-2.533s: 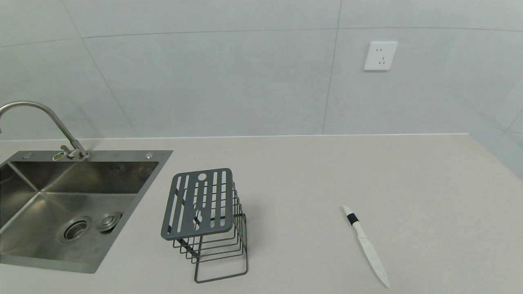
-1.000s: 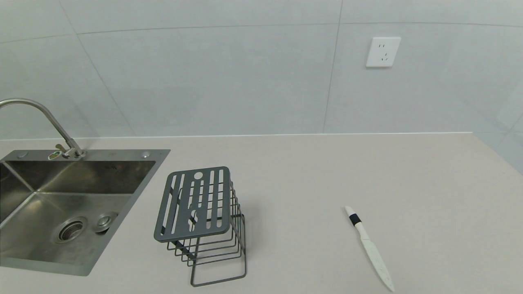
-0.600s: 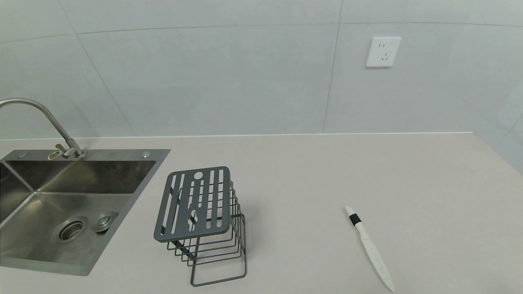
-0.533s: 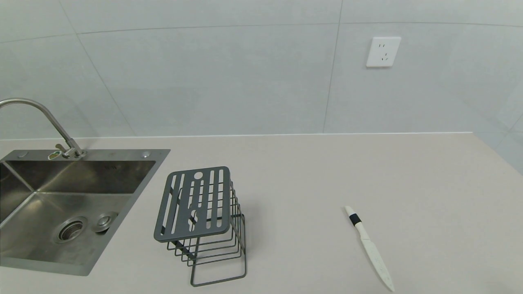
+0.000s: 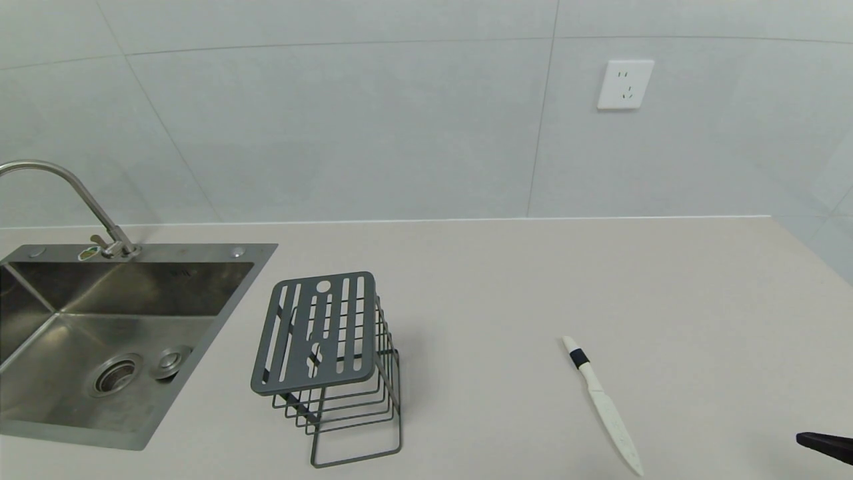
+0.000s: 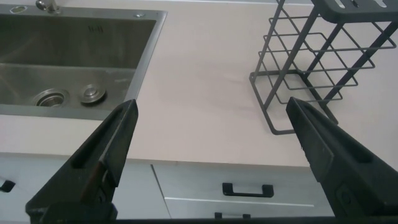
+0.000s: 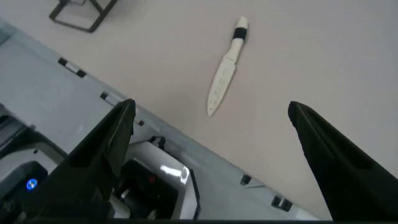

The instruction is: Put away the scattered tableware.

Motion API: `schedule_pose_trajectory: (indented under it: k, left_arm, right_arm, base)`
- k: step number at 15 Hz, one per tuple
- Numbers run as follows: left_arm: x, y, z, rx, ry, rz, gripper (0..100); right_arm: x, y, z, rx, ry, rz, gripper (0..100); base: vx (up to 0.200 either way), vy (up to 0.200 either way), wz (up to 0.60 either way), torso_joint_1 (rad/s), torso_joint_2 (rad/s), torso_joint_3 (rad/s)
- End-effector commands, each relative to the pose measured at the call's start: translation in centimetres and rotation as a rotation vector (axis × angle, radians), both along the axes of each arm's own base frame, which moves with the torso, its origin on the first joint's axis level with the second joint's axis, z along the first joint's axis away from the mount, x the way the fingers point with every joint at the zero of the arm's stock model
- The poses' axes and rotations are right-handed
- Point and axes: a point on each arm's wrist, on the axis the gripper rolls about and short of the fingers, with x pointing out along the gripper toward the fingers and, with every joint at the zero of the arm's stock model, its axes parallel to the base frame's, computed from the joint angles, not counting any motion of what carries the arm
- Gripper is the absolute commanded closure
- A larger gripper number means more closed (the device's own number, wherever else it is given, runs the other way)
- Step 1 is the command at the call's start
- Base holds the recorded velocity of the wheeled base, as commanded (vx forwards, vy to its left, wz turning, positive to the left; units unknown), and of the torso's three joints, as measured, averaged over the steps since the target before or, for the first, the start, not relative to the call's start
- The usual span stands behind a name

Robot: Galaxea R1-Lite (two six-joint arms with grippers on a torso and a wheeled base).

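A white knife (image 5: 600, 400) with a black band on its handle lies on the beige counter (image 5: 533, 280) at the front right, blade toward the near edge. It also lies below my right gripper (image 7: 211, 162) as the knife (image 7: 227, 68), between the wide-open fingers. A dark finger (image 5: 825, 444) of that gripper pokes in at the head view's lower right, right of the knife. A grey wire knife rack (image 5: 325, 363) with a slotted top stands mid-counter. My left gripper (image 6: 214, 155) hovers open over the counter's front edge, between the sink and the rack (image 6: 317, 68).
A steel sink (image 5: 100, 333) with a curved faucet (image 5: 66, 193) is set in the counter at the left. The tiled wall behind carries a white socket (image 5: 625, 85). Drawer fronts with handles (image 6: 249, 188) run below the counter edge.
The head camera shifted slightly before settling. A dark finger of my right gripper has come into the lower right corner of the head view. Knife and rack have not moved.
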Motion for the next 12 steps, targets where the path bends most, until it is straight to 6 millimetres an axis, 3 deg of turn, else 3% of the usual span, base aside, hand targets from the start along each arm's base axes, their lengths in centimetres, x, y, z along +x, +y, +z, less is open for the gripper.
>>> schedule_pose_trajectory:
  k: [1, 3, 6, 10, 12]
  left_arm:
    - [0.0, 0.0, 0.0, 0.000, 0.001, 0.001, 0]
    - [0.0, 0.0, 0.0, 0.002, 0.001, 0.001, 0]
    - [0.0, 0.0, 0.0, -0.001, 0.001, 0.000, 0]
    - [0.0, 0.0, 0.0, 0.000, 0.001, 0.001, 0]
    - [0.0, 0.0, 0.0, -0.001, 0.001, 0.000, 0]
  right_arm:
    - [1.5, 0.8, -0.5, -0.030, 0.065, 0.071, 0]
    - [3.2, 1.8, -0.5, -0.024, 0.025, 0.109, 0]
    - [7.4, 3.2, 0.1, -0.033, -0.003, 0.055, 0]
    - [9.1, 3.7, 0.0, -0.045, 0.018, 0.022, 0]
    - [10.9, 4.3, 0.1, -0.070, 0.035, -0.012, 0]
  base:
    - [0.000, 0.000, 0.00, 0.000, 0.00, 0.000]
    - [0.000, 0.000, 0.00, 0.000, 0.00, 0.000]
    - [0.000, 0.000, 0.00, 0.000, 0.00, 0.000]
    - [0.000, 0.000, 0.00, 0.000, 0.00, 0.000]
    - [0.000, 0.000, 0.00, 0.000, 0.00, 0.000]
